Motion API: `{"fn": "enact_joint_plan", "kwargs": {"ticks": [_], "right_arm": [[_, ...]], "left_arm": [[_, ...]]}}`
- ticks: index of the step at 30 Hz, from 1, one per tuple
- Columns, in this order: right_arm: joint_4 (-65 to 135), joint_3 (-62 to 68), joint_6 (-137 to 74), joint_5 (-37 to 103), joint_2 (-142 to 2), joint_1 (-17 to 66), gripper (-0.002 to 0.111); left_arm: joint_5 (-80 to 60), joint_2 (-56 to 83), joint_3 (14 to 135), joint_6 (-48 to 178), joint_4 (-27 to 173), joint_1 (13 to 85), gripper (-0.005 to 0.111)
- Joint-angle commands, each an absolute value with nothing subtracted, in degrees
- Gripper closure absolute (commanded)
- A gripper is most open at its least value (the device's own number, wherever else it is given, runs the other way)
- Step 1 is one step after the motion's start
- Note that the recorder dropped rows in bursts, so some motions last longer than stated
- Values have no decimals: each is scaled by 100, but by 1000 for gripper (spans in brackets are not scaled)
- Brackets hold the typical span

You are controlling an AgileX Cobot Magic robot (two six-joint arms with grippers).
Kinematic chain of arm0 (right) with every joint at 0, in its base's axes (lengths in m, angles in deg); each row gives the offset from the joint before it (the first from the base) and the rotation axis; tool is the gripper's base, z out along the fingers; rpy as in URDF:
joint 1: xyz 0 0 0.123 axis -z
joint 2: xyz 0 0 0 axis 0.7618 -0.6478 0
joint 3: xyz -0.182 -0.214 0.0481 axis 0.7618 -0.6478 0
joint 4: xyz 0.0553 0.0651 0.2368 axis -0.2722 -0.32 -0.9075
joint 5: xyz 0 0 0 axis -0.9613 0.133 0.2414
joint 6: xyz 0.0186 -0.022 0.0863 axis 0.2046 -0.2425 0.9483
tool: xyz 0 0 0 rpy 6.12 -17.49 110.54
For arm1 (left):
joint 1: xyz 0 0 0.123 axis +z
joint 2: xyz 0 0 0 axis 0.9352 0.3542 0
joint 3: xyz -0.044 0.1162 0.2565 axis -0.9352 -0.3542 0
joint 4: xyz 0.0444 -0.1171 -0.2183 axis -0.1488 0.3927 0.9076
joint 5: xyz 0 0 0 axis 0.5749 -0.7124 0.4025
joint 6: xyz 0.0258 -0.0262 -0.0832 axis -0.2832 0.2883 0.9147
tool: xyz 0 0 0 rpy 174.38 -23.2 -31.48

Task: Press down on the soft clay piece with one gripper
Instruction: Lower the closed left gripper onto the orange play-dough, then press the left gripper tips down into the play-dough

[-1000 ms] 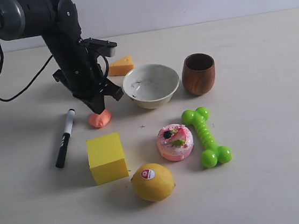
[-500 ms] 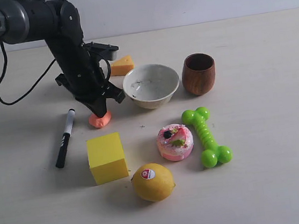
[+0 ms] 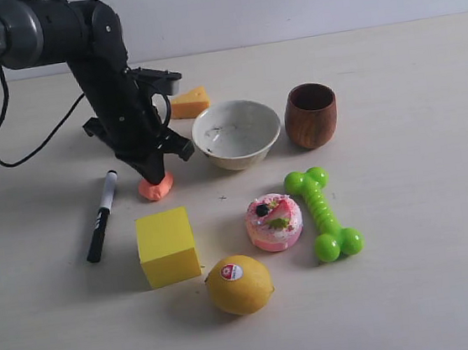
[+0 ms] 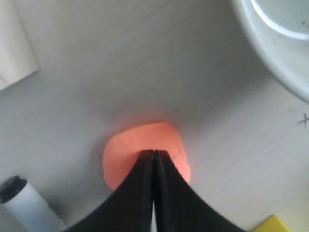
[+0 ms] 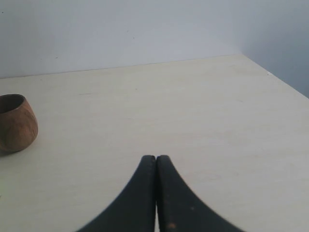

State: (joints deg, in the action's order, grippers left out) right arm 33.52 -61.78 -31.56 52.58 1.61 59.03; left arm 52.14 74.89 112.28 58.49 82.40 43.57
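Observation:
The soft clay piece (image 3: 156, 187) is a small salmon-orange lump on the table, left of the white bowl. My left gripper (image 3: 154, 174) is shut, and its closed black tips rest on top of the clay. In the left wrist view the clay (image 4: 126, 151) spreads out as a flattened blob around the closed tips of my left gripper (image 4: 153, 153). My right gripper (image 5: 155, 158) is shut and holds nothing, pointing over bare table near the wooden cup (image 5: 15, 123). It is out of the exterior view.
Around the clay lie a black and white marker (image 3: 102, 215), a yellow cube (image 3: 167, 246), a white bowl (image 3: 236, 133) and an orange cheese wedge (image 3: 189, 102). Farther right are a wooden cup (image 3: 311, 115), pink cake toy (image 3: 274, 221), green bone (image 3: 322, 212) and lemon (image 3: 239, 284).
The left gripper has come down onto the clay over the last second and shifted slightly; the lump looks a little lower and flatter beneath its tips.

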Motion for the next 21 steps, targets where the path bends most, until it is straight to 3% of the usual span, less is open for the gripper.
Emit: {"fn": "enact_joint_plan", "kwargs": {"ticks": [1,21], "right_arm": [[3357,-6208,-3171,5224,192,5900,108],[3357,-6208,-3171,5224,192,5900,108]], "left_arm": [[5368,7607,10948,5904,7936,4430,107],[5085,7683,10829,5891,8000,4254,107]]}}
